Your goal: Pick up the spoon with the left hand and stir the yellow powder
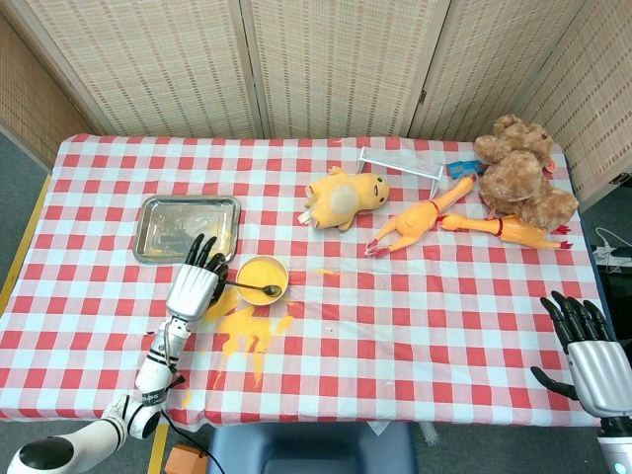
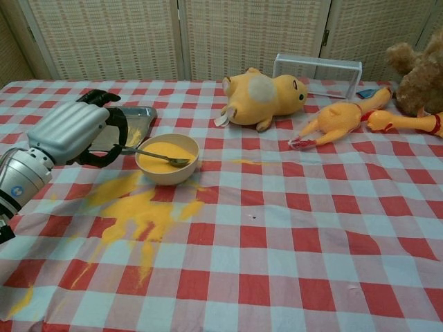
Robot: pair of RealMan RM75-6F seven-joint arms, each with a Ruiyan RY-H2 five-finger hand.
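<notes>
A cream bowl [image 1: 263, 267] [image 2: 166, 169] of yellow powder stands on the checked cloth. A metal spoon [image 1: 253, 288] [image 2: 156, 155] lies in it, scoop at the right rim and handle pointing left over the edge. My left hand [image 1: 194, 284] [image 2: 73, 131] is just left of the bowl. Its dark fingers [image 2: 116, 131] curve in a C toward the handle's end, and I cannot see whether they touch it. The spoon still rests in the bowl. In the head view my right hand [image 1: 585, 348] hangs off the table's front right corner, fingers spread and holding nothing.
Spilled yellow powder [image 1: 247, 331] [image 2: 138, 211] spreads in front of the bowl. A steel tray [image 1: 163, 227] [image 2: 140, 114] lies behind my left hand. A yellow duck plush [image 1: 346, 196] [image 2: 266, 97], rubber chickens [image 1: 420, 222] [image 2: 339, 117], a teddy bear [image 1: 518, 178] and a wire rack [image 1: 400, 163] sit further back.
</notes>
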